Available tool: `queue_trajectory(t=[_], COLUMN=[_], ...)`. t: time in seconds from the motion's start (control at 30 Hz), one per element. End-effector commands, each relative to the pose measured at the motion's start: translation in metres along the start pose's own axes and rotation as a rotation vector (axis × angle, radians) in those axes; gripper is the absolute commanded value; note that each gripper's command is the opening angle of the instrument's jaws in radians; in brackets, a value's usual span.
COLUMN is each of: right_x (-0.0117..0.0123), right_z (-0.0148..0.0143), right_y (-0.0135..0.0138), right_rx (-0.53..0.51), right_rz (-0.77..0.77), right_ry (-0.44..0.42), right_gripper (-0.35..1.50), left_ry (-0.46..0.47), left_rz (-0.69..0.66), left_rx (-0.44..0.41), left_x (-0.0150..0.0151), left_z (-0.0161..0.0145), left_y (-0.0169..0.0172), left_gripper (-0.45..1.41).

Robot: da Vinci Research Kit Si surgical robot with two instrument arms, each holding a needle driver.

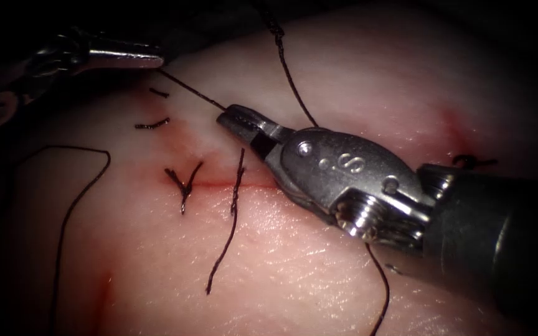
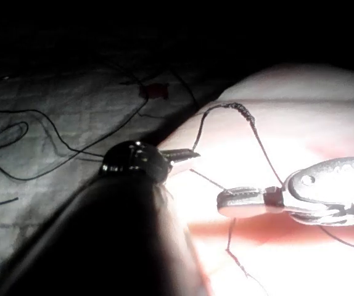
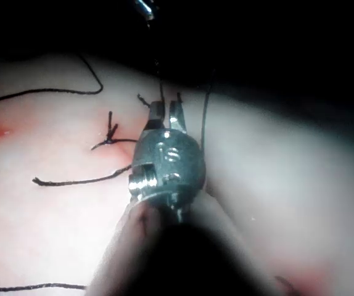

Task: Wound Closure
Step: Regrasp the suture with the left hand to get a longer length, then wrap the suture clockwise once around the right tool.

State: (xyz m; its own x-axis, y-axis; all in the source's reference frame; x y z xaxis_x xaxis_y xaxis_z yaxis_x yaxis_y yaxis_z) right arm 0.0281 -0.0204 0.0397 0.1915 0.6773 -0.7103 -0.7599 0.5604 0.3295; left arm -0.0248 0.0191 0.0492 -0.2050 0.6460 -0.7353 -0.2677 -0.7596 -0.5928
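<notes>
Left tool (image 1: 157, 61) — jaws closed on taut thread (image 1: 191, 91), beyond tissue (image 1: 294, 261) edge. Right tool (image 1: 235, 121) — jaws slightly parted around same strand, above cut (image 1: 219, 184); grip uncertain. Knot (image 1: 184, 185) on cut, left. Needle location: cannot tell.

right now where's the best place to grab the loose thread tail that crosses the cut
Probably near its free lower end, below the cut, coming from the left: there the thread tail lies straight on bare tissue, clear of the knot and the right tool, whose jaws are open. The left tool holds the taut thread.
</notes>
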Motion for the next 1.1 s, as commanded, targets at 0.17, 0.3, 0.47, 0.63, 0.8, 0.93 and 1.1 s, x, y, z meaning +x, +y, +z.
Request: queue_trajectory(t=[0.17, 0.3, 0.47, 0.63, 0.8, 0.93, 1.1], right_x=[0.0018, 0.0019, 0.0011, -0.0003, -0.0021, -0.0024, -0.0016], right_z=[-0.0007, -0.0016, -0.0012, 0.0025, 0.0055, 0.0063, 0.0059], right_y=[-0.0018, -0.0033, -0.004, -0.0023, -0.0022, -0.002, -0.0006], right_rx=[0.056, 0.077, 0.102, 0.087, 0.107, 0.096, 0.082], right_rz=[0.024, 0.019, 0.0, 0.0, 0.019, 0.019, 0.034], right_ry=[0.045, 0.039, -0.041, -0.037, -0.014, 0.002, 0.084], right_gripper=[1.43, 1.35, -0.35, -0.35, -0.35, -0.35, -0.35], left_ry=[0.037, 0.046, 0.044, 0.071, 0.128, 0.127, 0.125], left_rz=[0.015, 0.023, 0.027, -0.028, -0.187, -0.259, -0.404], left_rx=[0.007, 0.01, 0.006, 0.002, 0.013, 0.028, 0.064], left_x=[0.001, 0.0005, 0.0003, 0.0, -0.001, -0.0023, -0.0035], left_z=[0.0035, 0.0048, 0.0044, 0.0031, 0.0028, 0.0031, 0.0031], left_y=[-0.0033, -0.0037, -0.0027, -0.0006, 0.0013, 0.0026, 0.0038], left_gripper=[-0.45, -0.45, -0.45, -0.45, -0.45, -0.45, -0.45])
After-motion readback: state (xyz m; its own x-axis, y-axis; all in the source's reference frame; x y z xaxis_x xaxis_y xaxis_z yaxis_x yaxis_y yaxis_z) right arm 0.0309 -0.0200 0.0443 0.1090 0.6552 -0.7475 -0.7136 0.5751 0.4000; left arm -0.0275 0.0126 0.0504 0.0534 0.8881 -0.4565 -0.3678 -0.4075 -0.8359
